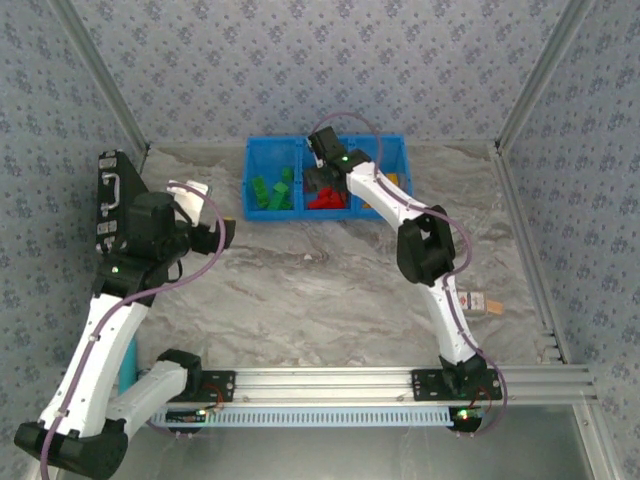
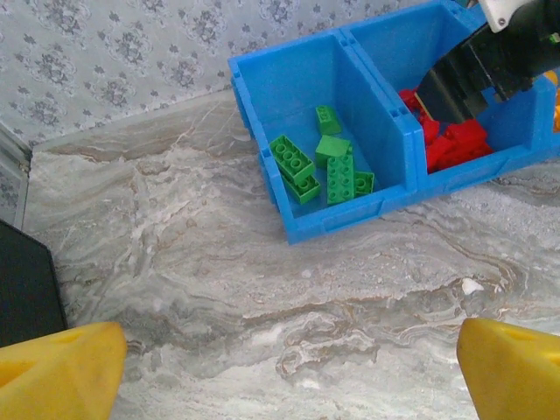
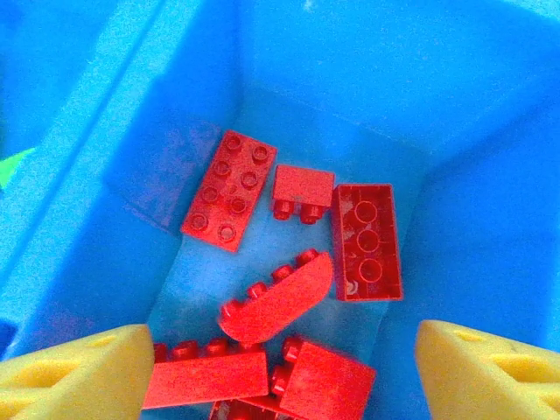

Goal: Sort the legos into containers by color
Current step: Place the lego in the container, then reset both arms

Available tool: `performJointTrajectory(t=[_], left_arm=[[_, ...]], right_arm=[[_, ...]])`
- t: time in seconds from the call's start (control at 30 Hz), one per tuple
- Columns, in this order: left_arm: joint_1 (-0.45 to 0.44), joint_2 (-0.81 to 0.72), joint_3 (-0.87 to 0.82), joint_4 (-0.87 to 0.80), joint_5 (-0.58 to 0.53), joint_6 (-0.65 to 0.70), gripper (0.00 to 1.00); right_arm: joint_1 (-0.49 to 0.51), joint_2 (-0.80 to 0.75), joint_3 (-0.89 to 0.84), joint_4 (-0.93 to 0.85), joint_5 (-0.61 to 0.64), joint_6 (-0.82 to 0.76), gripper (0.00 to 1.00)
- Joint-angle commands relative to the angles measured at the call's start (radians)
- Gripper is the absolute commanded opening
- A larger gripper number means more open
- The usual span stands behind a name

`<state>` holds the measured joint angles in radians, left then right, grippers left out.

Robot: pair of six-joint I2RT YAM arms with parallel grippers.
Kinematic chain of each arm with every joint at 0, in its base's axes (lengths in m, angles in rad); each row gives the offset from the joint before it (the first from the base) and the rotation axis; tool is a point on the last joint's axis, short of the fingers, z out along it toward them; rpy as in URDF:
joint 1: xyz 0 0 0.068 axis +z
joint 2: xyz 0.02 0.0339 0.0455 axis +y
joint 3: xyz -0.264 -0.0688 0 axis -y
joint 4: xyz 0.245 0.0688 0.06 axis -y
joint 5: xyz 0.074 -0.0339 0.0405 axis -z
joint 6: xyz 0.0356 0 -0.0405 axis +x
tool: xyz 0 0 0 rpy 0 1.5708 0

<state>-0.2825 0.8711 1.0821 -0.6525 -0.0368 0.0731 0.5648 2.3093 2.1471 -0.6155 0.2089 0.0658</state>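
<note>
Top external view gives you the blue bin (image 1: pixel 250 180) at the far side of the marble table (image 1: pixel 300 290), with green legos (image 1: pixel 272 192) in its left compartment and red legos (image 1: pixel 325 198) in the middle one. Your right gripper (image 1: pixel 322 175) hangs over that middle compartment. From the right wrist you see its yellow fingertips (image 3: pixel 74 372) spread wide at the bottom corners, so the right gripper (image 3: pixel 280 372) stands open with nothing clamped; the red legos (image 3: pixel 289 297) lie loose on the compartment floor beneath it, some flat, some tipped on each other. Your left gripper (image 1: pixel 225 235) sits well apart from the bin, near the black case (image 1: pixel 112 195) on the left. From the left wrist, the left gripper (image 2: pixel 284 372) is spread to its full width over bare table (image 2: pixel 175 245), holding nothing. That view also shows you the green legos (image 2: pixel 328 166) in their compartment and the red legos (image 2: pixel 455 140) partly behind the right gripper (image 2: pixel 477 74).
</note>
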Motion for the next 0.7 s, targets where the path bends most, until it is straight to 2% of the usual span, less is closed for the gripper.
performJointTrajectory(t=[0.0,0.07,0.17,0.23,0.27,0.33,0.37,0.5,0.67], left_arm=[[0.003,-0.019,-0.034,0.073,-0.039,-0.034,0.97],[0.003,-0.016,-0.079,0.153,-0.097,-0.056,0.97],[0.004,0.025,-0.146,0.313,-0.246,-0.093,0.98],[0.016,0.055,-0.232,0.481,-0.357,-0.074,0.99],[0.032,0.067,-0.271,0.545,-0.366,-0.055,1.00],[0.086,0.100,-0.353,0.657,-0.327,-0.009,1.00],[0.112,0.114,-0.389,0.692,-0.306,-0.005,1.00],[0.211,0.207,-0.546,0.930,-0.225,-0.072,1.00],[0.231,0.425,-0.629,1.194,-0.154,-0.048,1.00]], right_arm=[[0.006,-0.126,-0.080,0.082,-0.011,-0.025,0.79],[0.006,-0.191,-0.157,0.124,-0.012,-0.035,0.79],[0.004,-0.316,-0.319,0.196,-0.017,-0.078,0.81],[-0.001,-0.411,-0.436,0.243,-0.010,-0.110,0.84],[-0.005,-0.450,-0.484,0.253,-0.008,-0.122,0.85],[-0.017,-0.547,-0.591,0.258,0.008,-0.129,0.91],[-0.024,-0.591,-0.639,0.260,0.017,-0.122,0.99],[-0.070,-0.807,-0.867,0.279,0.040,-0.062,0.99],[-0.112,-1.067,-1.188,0.404,0.088,-0.001,0.99]])
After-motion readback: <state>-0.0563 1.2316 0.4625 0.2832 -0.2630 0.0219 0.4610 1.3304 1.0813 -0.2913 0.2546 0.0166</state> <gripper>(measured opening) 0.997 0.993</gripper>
